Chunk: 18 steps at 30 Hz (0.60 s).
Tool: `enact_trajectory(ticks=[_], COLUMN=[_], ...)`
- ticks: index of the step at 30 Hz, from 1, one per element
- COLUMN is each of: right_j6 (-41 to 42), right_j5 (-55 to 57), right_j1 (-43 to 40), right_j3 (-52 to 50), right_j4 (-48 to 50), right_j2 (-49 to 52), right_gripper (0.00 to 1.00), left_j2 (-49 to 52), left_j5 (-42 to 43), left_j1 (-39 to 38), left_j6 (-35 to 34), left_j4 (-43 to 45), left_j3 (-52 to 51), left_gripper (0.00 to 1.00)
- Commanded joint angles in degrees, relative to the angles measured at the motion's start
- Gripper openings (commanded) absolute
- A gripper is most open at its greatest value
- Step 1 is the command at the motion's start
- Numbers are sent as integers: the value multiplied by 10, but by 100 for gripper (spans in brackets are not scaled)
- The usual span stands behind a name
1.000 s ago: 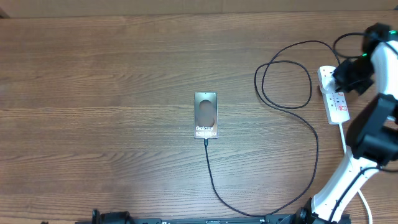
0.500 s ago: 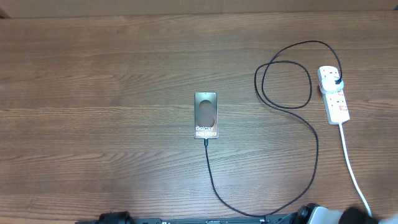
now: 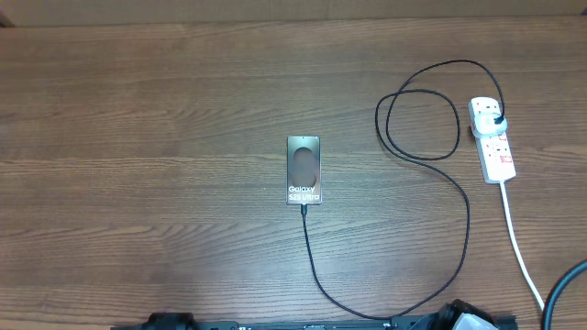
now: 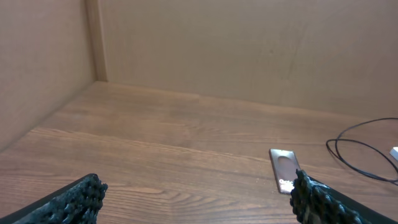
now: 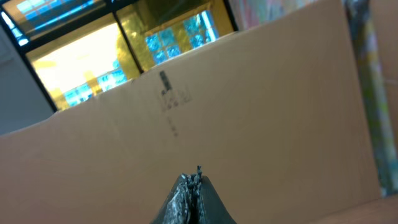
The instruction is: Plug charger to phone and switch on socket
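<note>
The phone point(image 3: 304, 170) lies flat near the middle of the bench point(image 3: 138, 137), with the face that carries white letters turned up. The small tip of the charger point(image 3: 469, 225) meets the near short edge of the phone and seems to sit in it. From there the black cable goes toward the near edge of the bench, bends to the right, goes back up and makes one loop just beside the socket point(image 3: 500, 158). Its white plug point(image 3: 496, 116) sits in the far end of the socket. The socket lies at the right side of the bench, well apart from the phone. Its white cord point(image 3: 519, 252) runs to the near right corner. The switches are too small to tell their position.

The left end effector point(image 4: 199, 186) is wide open and holds nothing. The right end effector point(image 5: 194, 180) has its fingers pressed together with nothing between them, and it points at a cardboard wall point(image 5: 280, 112).
</note>
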Motion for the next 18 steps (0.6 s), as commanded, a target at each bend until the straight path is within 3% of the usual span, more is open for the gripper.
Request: enact_trajectory(ticks=[1,9,18], right_j6=[-7,-7,-6], right_j5=[-1,-1,-13], right_j1=[23,58,58], right_j3=[-3,-99,-283], right_j4=[-9,17,136], right_j2=[-18,-76,-176], right_gripper=[4,4,4], left_j2=[-6,-6,-6], left_j5=[-1,-1,21], left_j1=[24,66,66], left_j6=[-7,-6,-35], left_j4=[2,-7,-21], left_j3=[0,1,-3], left_gripper=[100,100,100])
